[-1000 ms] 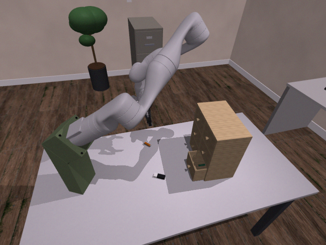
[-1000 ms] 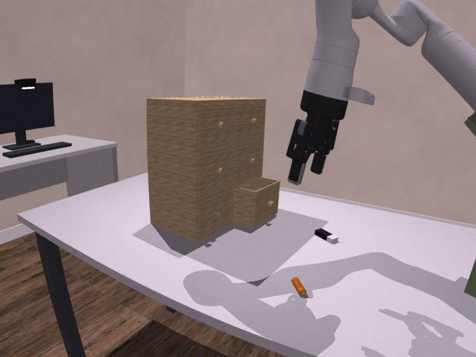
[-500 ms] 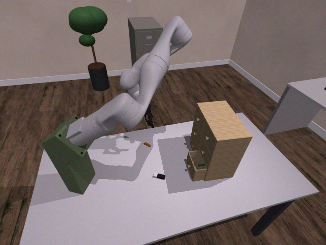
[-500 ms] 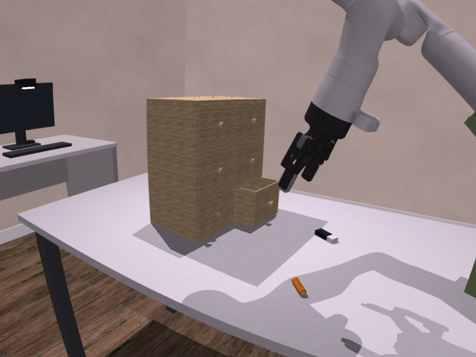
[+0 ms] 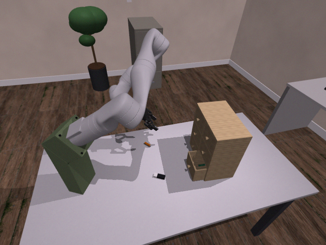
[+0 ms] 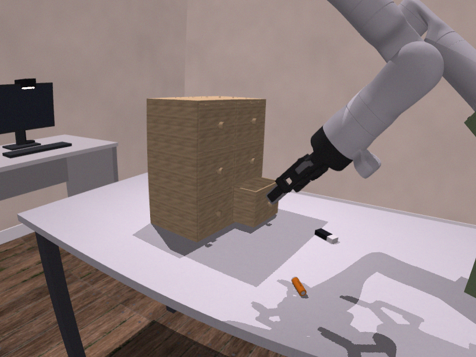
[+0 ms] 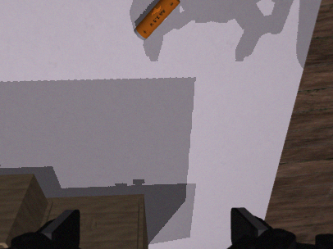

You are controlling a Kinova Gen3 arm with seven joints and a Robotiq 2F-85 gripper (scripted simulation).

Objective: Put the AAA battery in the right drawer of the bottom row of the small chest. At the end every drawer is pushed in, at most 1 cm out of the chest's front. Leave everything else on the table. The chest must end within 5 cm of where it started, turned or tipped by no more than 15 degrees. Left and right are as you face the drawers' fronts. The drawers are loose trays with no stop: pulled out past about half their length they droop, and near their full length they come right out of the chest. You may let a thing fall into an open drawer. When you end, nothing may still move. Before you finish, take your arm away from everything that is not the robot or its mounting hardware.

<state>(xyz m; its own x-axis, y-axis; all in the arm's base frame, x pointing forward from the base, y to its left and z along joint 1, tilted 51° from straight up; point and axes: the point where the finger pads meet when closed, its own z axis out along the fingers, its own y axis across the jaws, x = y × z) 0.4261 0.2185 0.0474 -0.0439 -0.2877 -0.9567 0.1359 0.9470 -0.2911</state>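
Note:
The orange AAA battery (image 5: 147,144) lies flat on the white table, left of the wooden chest (image 5: 221,137); it also shows in the exterior view (image 6: 298,286) and at the top of the wrist view (image 7: 157,17). The chest's bottom right drawer (image 6: 254,201) is pulled partly out (image 5: 196,166), with a small green thing (image 5: 201,164) inside. The other drawers look pushed in. My gripper (image 5: 151,123) (image 6: 282,188) (image 7: 156,225) is open and empty. It hangs tilted in the air above the table, between the battery and the chest's front.
A small black and white block (image 5: 159,175) lies on the table in front of the open drawer. The arm's green base (image 5: 68,161) stands at the table's left. The table's far edge (image 7: 295,121) runs close to the battery.

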